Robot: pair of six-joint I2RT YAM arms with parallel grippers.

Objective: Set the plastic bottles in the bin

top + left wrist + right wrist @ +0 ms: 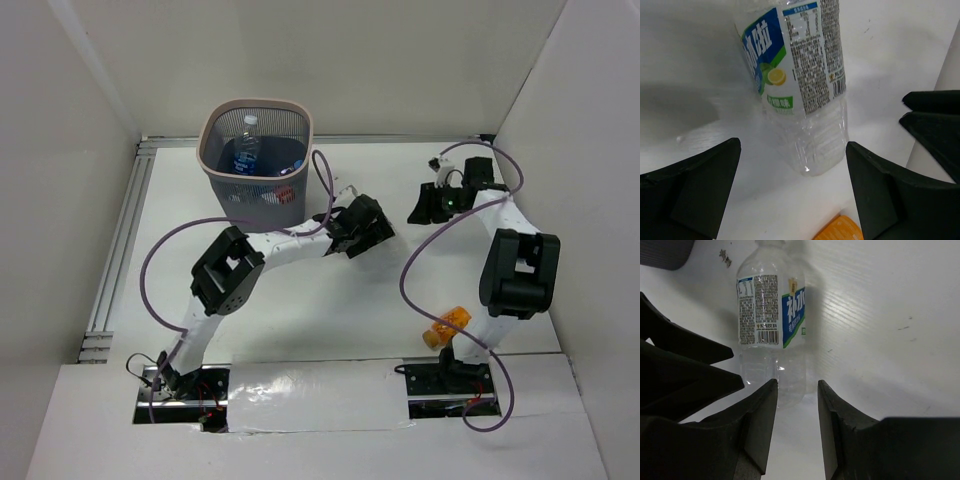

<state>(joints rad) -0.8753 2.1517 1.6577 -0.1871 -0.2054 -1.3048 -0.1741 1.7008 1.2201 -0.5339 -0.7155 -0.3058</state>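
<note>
A clear plastic bottle with a blue and green label lies on the white table between my two grippers. My left gripper is open wide, with the bottle's base just beyond its fingertips. My right gripper is open with a narrower gap, and the same bottle lies just ahead of it and slightly left. In the top view the left gripper and right gripper face each other. The dark mesh bin with a pink rim holds several bottles. An orange bottle lies by the right arm's base.
White walls close the table in on the left, back and right. A metal rail runs along the left edge. An orange ribbed thing shows at the bottom of the left wrist view. The other arm's black fingers are at the left of the right wrist view.
</note>
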